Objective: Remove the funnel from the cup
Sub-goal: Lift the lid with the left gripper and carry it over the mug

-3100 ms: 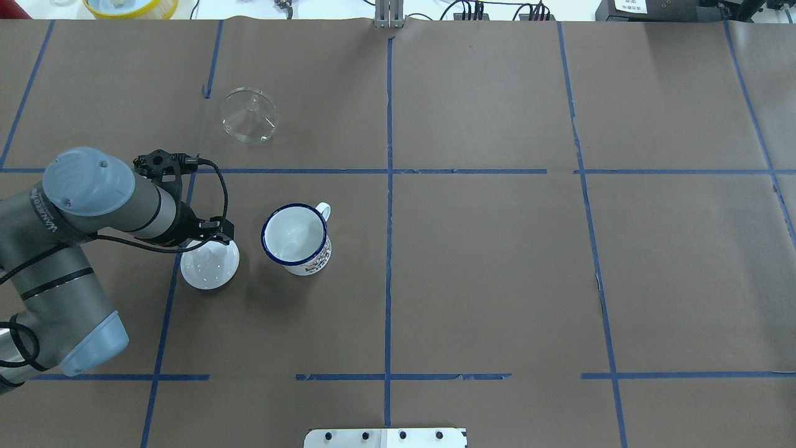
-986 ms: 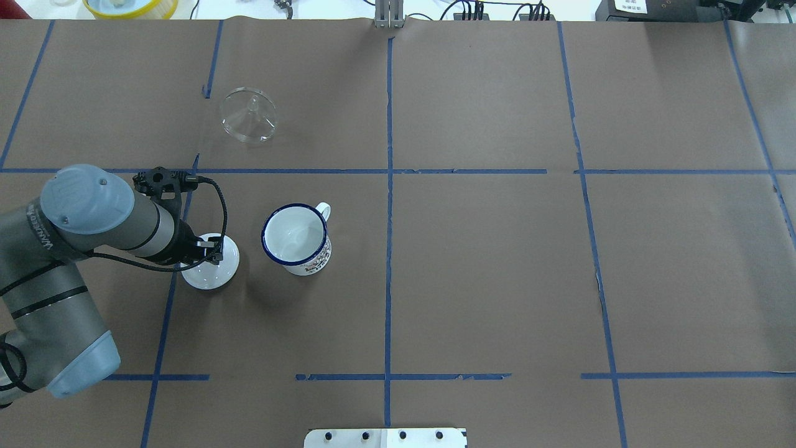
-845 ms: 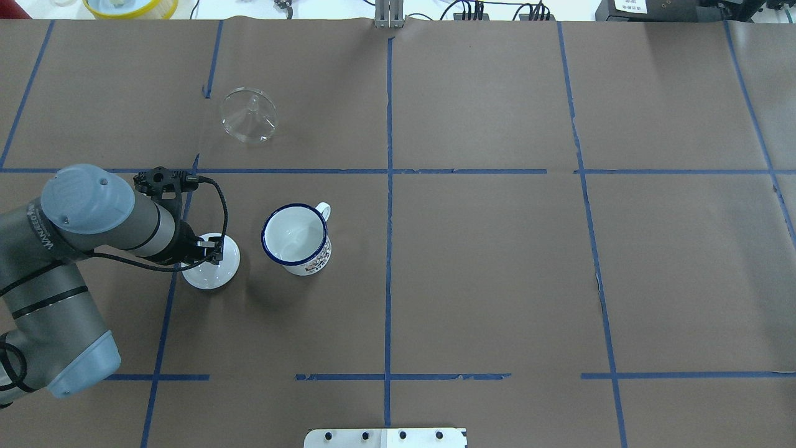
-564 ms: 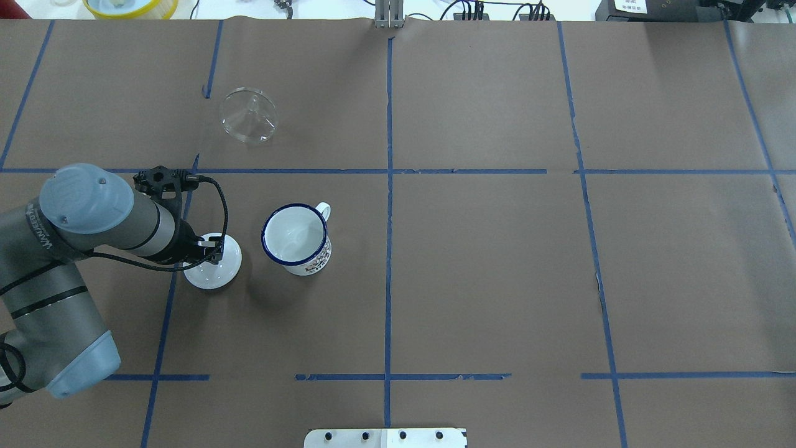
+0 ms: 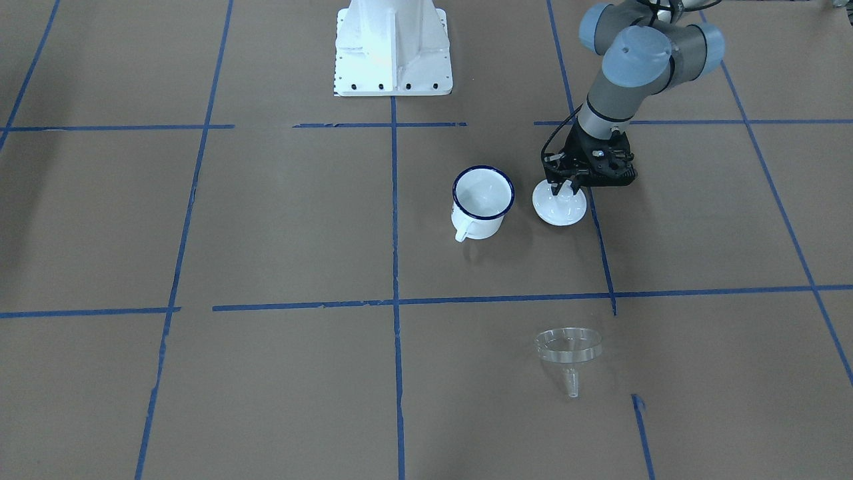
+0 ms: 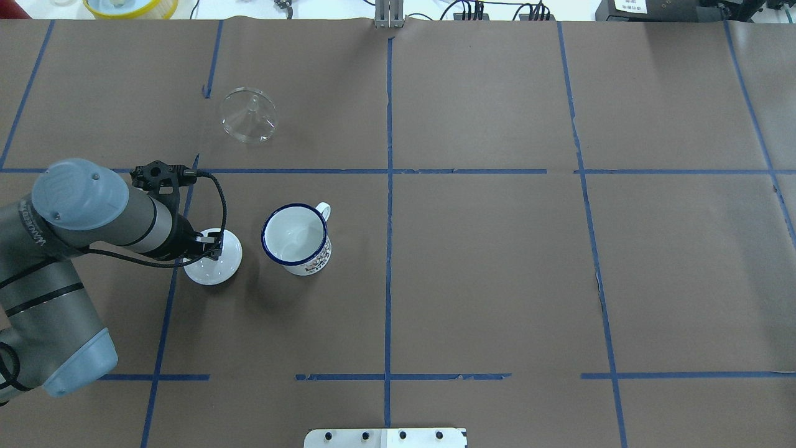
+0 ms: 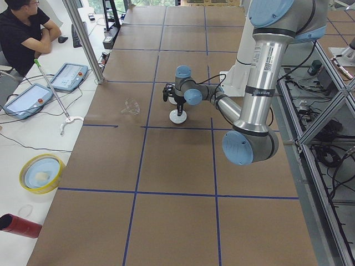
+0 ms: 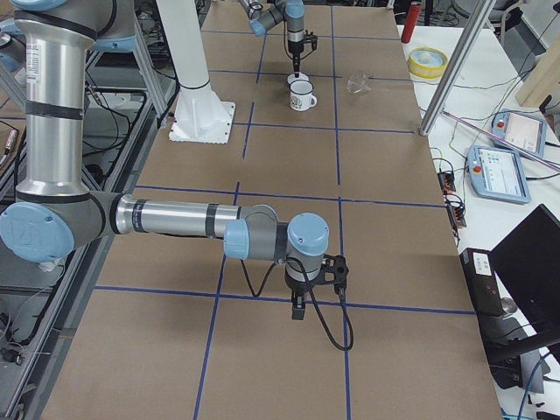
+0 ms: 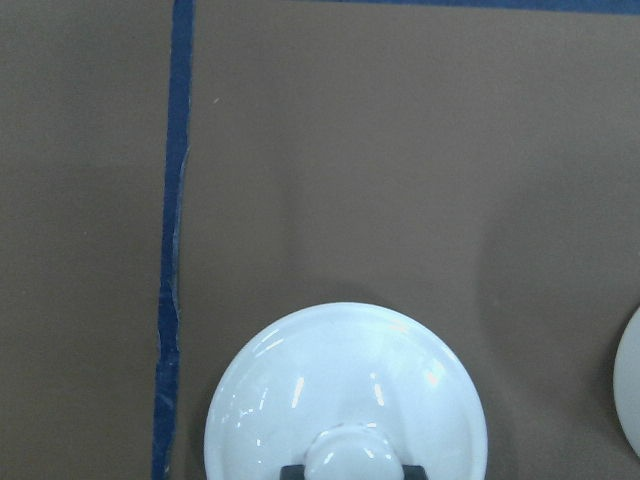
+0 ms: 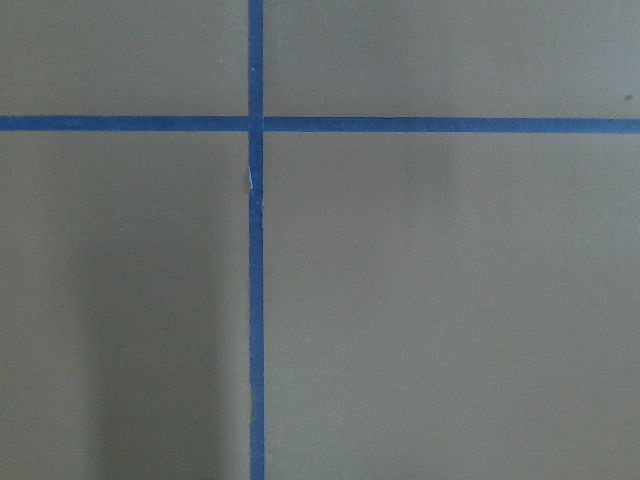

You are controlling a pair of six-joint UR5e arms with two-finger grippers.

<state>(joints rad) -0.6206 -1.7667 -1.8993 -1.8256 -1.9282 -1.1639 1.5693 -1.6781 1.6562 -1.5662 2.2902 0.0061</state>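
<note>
Past the counter's [image 6: 497, 261] outer edge at far left, a yellow tub [image 6: 130, 6] sits on a white bench. The side view there also shows a seated person [image 7: 22, 27] and two tablets [image 7: 69, 76]. The counter is covered in brown paper, marked into large squares by blue tape lines [image 6: 389, 186]. The left claw [image 5: 566, 188] points straight down, clenched on the knob of a white domed lid [image 6: 217, 269]. Its wrist camera shows the knob pinched between dark fingers at the bottom of the frame, with a tape line running along the claw's left. I cannot tell whether the lid touches the paper. The funnel [image 6: 249, 115] is out of the cup. It lies tipped on its side on bare paper, well beyond the claw, a little to its right and across a tape line, with the spout pointing away from the robot. The cup [image 6: 295, 239] stands upright just to the right of the claw, beside the lid but apart from it. Its blue rim faces up, and its handle is turned away from the claw. Back from the claw, on the robot's side, stands the white base [image 5: 393, 47] at the centre line. The right claw [image 8: 299, 308] hangs pointing down, well apart from all of these, over bare paper near a crossing of tape lines. Only a side view shows it, so I cannot tell whether it is released or clenched.
</note>
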